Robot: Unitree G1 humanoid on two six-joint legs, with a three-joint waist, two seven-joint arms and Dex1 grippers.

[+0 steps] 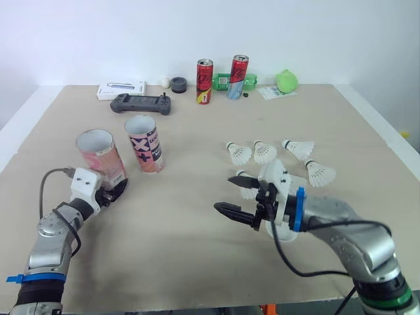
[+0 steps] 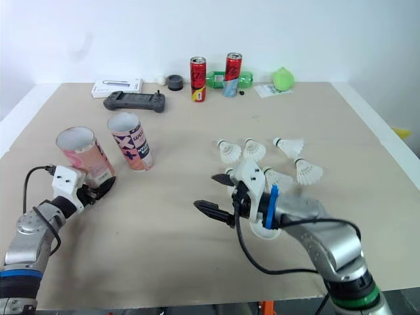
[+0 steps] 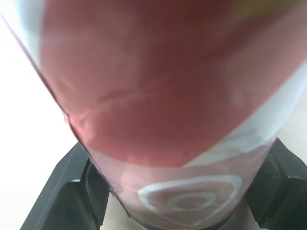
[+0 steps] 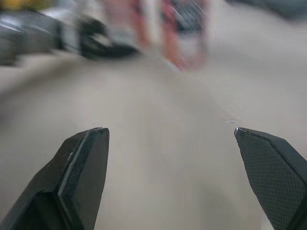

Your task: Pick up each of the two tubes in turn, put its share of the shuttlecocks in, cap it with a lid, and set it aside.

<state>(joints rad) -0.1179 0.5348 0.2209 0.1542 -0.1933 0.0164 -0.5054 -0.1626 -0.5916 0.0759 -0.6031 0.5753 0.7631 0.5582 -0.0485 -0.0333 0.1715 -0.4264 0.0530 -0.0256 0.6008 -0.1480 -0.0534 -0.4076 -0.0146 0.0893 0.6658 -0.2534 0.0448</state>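
A pink tube [image 1: 98, 152] stands tilted at the left of the table, mouth open upward. My left gripper [image 1: 110, 190] is shut on its base, and in the left wrist view the tube [image 3: 163, 96] sits tight between both fingers [image 3: 62, 201]. A second tube [image 1: 144, 143], pink with an X pattern, stands upright just to its right. Several white shuttlecocks [image 1: 264, 153] lie on the right half of the table. My right gripper [image 1: 224, 193] hovers in front of them, open and holding nothing, pointing left; the right wrist view shows its fingers spread wide [image 4: 170, 130].
Along the far edge are a black game controller [image 1: 141, 104], a white box [image 1: 121, 90], a small black round piece [image 1: 178, 84], two red cans [image 1: 205, 81], a green bottle [image 1: 226, 81] and a green object [image 1: 287, 81]. Bare tabletop [image 1: 177, 216] lies between my two grippers.
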